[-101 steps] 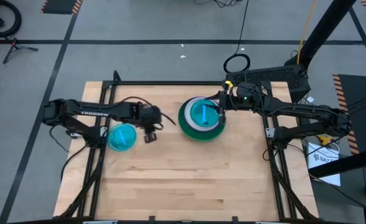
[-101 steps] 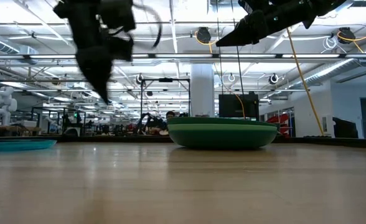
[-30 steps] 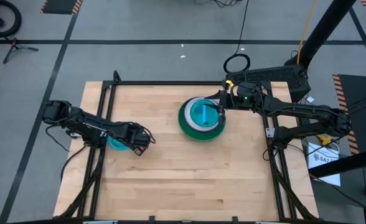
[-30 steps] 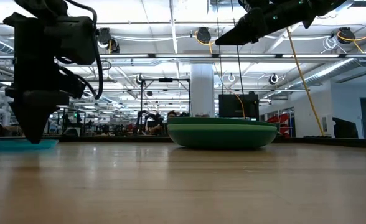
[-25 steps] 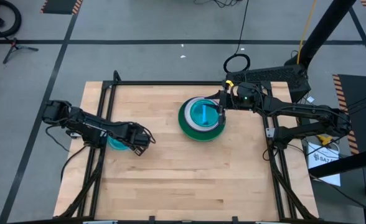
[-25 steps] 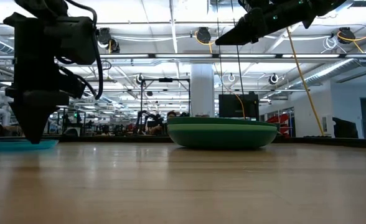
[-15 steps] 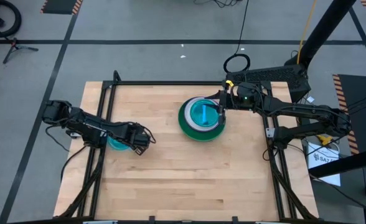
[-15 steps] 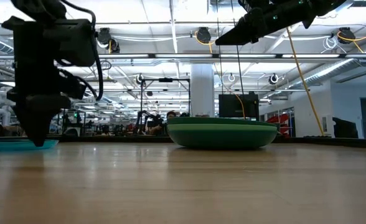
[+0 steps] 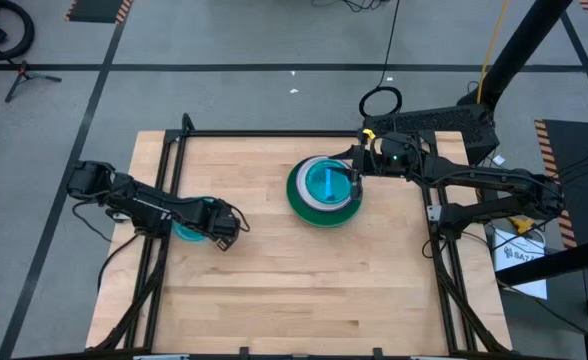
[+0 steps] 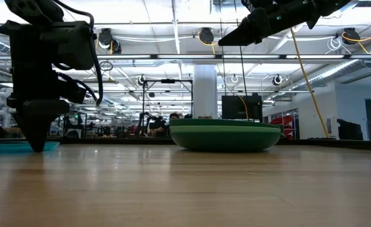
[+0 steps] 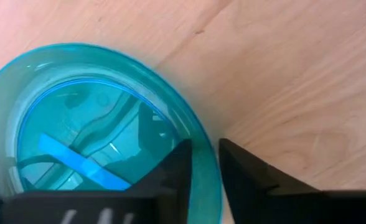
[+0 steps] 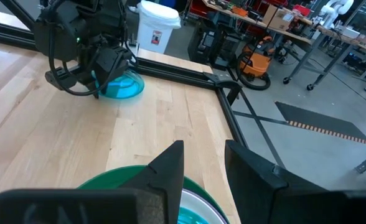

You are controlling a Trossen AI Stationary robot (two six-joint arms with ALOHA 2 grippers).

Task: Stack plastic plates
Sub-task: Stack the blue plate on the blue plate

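Small translucent blue plate: lies flat at the worktop's left edge, well apart from the stack. Left hand is the nearer arm's; its fingers straddle the plate's right rim, one inside, one outside, slightly spread, not clearly gripping yet. Stack: blue plate over white on dark green plate, far centre-right. Right hand hovers over the stack's right edge, slightly spread, holding nothing.

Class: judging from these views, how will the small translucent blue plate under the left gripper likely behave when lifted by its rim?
The blue plate looks thin and probably light. Its glossy rim, straddled by the left gripper, may slip. Gripped at one edge, it would likely tilt.
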